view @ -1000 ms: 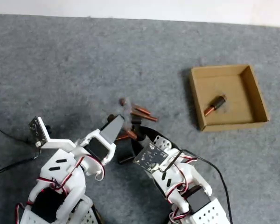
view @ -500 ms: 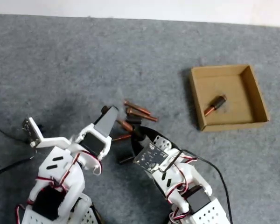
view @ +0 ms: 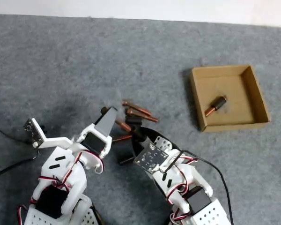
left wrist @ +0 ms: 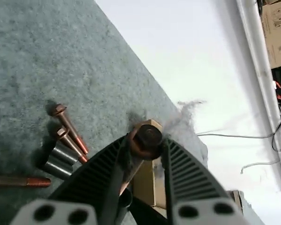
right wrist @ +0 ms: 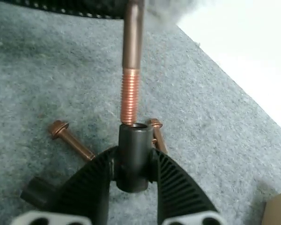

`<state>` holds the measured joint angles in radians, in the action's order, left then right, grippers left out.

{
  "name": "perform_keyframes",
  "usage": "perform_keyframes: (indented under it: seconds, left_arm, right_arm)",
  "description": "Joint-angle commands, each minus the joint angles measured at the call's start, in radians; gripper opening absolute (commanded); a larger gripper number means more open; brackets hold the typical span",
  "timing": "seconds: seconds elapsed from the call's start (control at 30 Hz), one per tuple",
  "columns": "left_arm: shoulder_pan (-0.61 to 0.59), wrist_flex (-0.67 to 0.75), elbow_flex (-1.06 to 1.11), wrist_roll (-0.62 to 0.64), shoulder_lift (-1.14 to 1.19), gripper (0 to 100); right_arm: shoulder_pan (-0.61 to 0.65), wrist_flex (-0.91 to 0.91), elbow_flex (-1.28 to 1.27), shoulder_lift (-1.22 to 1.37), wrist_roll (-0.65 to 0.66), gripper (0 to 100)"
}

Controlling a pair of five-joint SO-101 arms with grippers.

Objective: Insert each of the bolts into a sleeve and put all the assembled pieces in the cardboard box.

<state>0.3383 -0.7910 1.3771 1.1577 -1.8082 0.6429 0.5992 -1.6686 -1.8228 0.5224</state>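
one assembled piece point(view: 216, 105) lies in the cardboard box point(view: 234, 84). the left jaws clamp a bolt point(right wrist: 132, 56) whose tip is at the mouth of the sleeve point(right wrist: 133, 140) clamped in the right jaws; loose bolts point(view: 141, 115) lie on the desk point(view: 61, 61).

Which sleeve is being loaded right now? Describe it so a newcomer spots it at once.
Start at the cardboard box, then look across the carpet to the loose bolts. There the right gripper holds a dark sleeve, its open end meeting the threaded tip of a bolt; the spare sleeve nearby lies ungripped on the carpet.
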Motion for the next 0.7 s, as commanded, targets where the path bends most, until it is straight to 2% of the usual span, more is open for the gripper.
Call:
perform_keyframes:
  seconds: [0.0, 0.23, 0.4, 0.67]
  left_arm:
    - [0.056, 0.064, -0.007, 0.005, -0.004, 1]
    - [0.082, 0.078, -0.004, 0.005, -0.004, 1]
    - [0.143, 0.048, -0.002, 0.002, -0.002, 1]
    - [0.107, 0.029, 0.056, -0.021, 0.005, 1]
  right_arm:
    - [0.013, -0.03, -0.11, -0.016, 0.006, 0.5]
    - [0.013, -0.03, -0.11, -0.016, 0.006, 0.5]
    - [0.013, -0.03, -0.11, -0.016, 0.008, 0.5]
    - [0.008, -0.03, -0.11, -0.016, 0.011, 0.5]
